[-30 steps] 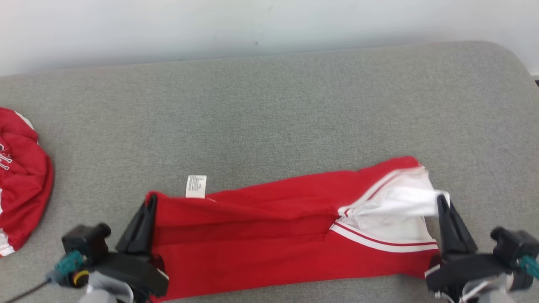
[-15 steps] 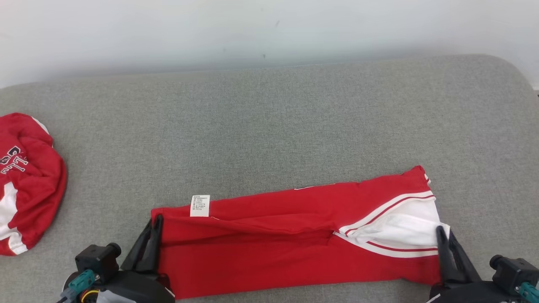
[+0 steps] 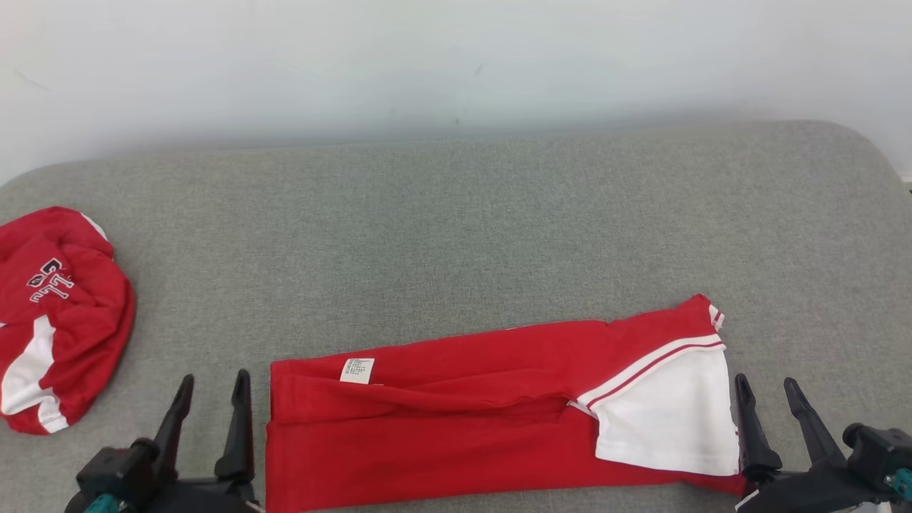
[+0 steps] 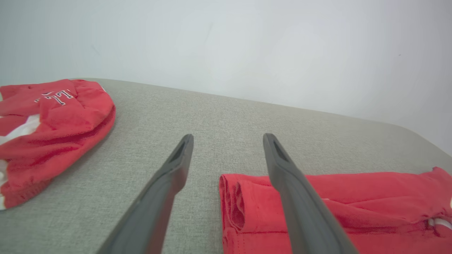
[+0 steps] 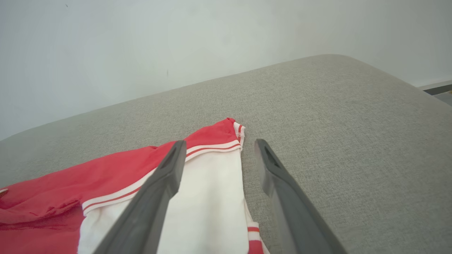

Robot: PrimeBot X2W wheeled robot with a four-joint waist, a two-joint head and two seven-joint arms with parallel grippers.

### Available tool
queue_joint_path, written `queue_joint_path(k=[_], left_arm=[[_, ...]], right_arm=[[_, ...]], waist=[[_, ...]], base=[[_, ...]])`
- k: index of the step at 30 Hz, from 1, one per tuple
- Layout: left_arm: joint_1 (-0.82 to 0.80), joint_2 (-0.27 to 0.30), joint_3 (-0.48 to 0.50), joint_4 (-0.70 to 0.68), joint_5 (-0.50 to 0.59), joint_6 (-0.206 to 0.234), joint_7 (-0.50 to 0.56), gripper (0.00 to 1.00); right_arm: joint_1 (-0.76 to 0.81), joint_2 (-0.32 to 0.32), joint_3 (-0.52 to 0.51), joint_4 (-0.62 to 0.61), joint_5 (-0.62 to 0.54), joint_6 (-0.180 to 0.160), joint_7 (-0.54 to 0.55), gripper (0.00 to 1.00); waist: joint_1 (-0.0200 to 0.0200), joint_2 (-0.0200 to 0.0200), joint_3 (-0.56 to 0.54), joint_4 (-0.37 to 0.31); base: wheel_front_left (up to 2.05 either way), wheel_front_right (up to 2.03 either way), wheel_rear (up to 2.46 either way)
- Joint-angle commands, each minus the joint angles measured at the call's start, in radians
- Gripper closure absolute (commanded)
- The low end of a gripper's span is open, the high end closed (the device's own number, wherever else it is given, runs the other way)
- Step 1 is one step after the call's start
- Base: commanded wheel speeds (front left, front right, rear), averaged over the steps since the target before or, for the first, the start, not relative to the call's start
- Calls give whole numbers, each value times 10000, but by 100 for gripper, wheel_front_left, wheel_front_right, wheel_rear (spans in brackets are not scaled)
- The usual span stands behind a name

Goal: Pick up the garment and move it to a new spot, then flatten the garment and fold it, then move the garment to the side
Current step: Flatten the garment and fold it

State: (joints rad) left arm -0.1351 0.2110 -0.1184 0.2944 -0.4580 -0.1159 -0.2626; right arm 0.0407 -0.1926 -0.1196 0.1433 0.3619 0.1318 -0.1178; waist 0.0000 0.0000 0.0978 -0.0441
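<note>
Garment (image 3: 427, 442) lies folded between left end effector (image 3: 215, 377) and right end effector (image 3: 765, 381), both spread wide, gripping nothing.

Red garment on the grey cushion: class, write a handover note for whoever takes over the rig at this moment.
Left gripper: open, empty, beside the garment's left end.
Right gripper: open, empty, beside its white right end.
Garment: a long folded strip lying flat near the cushion's front edge.
Done: flattened and folded lengthwise, by its layers.
Left: probably another fold, then move it aside.
</note>
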Motion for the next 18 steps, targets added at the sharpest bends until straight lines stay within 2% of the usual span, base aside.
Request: queue_joint_path(k=[1, 9, 18], left_arm=[[391, -77, 373, -272, 455, -65, -30, 0], [1185, -478, 1412, -822, 1959, -69, -30, 0], [1483, -992, 1949, -971, 2447, -136, -30, 0]], right_arm=[[-154, -68, -61, 131, -183, -25, 153, 0], [-841, -303, -256, 1018, -767, -25, 940, 0], [-1603, -547, -196, 2522, -1014, -25, 1494, 0]], waist=[[0, 0, -120, 94], [0, 0, -230, 379], [0, 0, -183, 710]], base=[[0, 0, 0], [0, 0, 0], [0, 0, 0]])
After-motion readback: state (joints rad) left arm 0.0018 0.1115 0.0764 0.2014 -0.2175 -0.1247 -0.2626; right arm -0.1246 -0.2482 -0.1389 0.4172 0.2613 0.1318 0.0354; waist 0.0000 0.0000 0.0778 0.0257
